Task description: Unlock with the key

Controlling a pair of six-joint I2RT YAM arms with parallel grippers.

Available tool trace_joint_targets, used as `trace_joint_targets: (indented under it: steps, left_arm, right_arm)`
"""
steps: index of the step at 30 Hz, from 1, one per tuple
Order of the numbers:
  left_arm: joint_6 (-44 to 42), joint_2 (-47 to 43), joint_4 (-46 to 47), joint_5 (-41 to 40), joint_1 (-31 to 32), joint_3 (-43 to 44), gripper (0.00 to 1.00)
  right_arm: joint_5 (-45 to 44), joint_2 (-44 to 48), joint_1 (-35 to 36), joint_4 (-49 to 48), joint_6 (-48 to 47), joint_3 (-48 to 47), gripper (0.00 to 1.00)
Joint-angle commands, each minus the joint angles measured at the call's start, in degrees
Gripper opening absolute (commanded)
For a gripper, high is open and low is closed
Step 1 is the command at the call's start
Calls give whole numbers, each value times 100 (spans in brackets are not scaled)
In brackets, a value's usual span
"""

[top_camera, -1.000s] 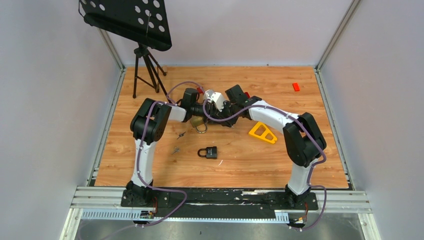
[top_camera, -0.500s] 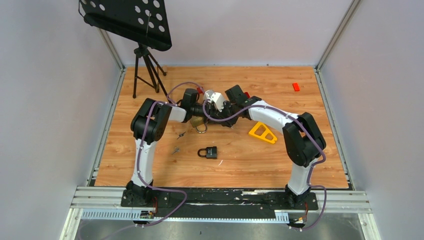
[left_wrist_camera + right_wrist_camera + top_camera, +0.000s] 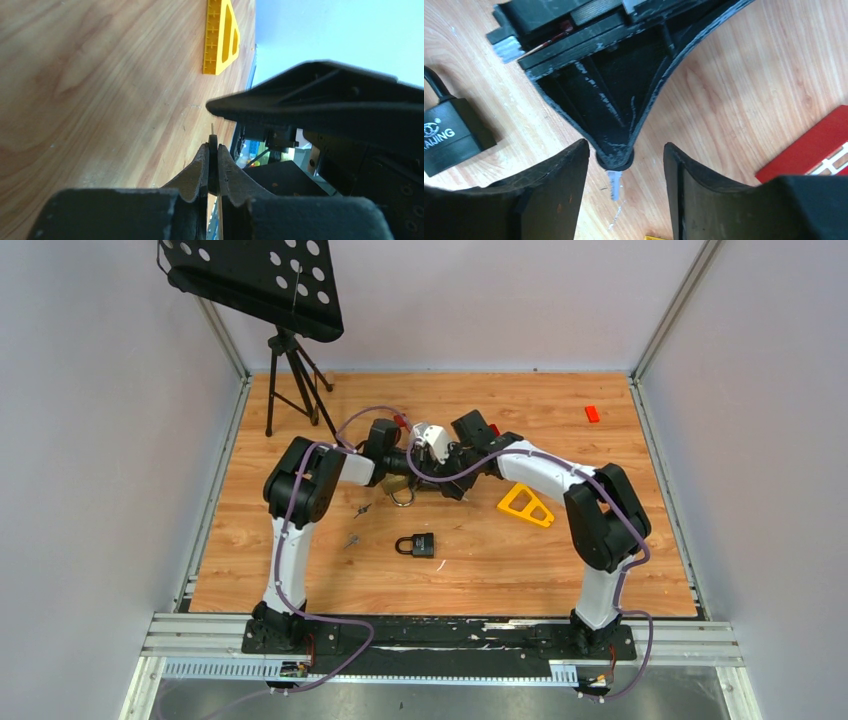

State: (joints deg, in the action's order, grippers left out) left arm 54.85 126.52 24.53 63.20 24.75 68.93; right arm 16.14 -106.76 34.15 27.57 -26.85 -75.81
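The left hand (image 3: 213, 152) is pinched tight on the small silver-bladed key (image 3: 613, 184), whose tip pokes out past the fingertips over the wooden bench (image 3: 480, 570). The right hand (image 3: 625, 150) stands wide, one finger on either side of that tip, not touching it. The black steel padlock (image 3: 418, 545) lies flat at six o'clock from them, apart.

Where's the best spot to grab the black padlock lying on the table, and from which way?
The black padlock lies flat, shackle pointing left. Probably best to come straight down from above and pinch its blocky body across the near and far edges; the thin round shackle looks likelier to slip.
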Motion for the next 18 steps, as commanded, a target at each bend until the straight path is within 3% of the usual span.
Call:
trace_joint_targets:
  steps: [1, 5, 9, 12, 18]
  left_arm:
    - [-136, -104, 28, 207, 82, 6, 0]
    - [-232, -152, -62, 193, 82, 33, 0]
    - [-465, -257, -260, 180, 69, 47, 0]
    - [-1156, -443, -876, 123, 48, 181, 0]
    - [-3086, -1111, -2962, -41, 47, 640, 0]
  right_arm:
    - [116, 226, -143, 72, -48, -4, 65]
    - [268, 361, -240, 200, -53, 18, 76]
    - [796, 573, -449, 467, -58, 12, 78]
    - [1396, 822, -632, 796, -190, 26, 77]
    - [2173, 1279, -734, 1205, -431, 196, 72]
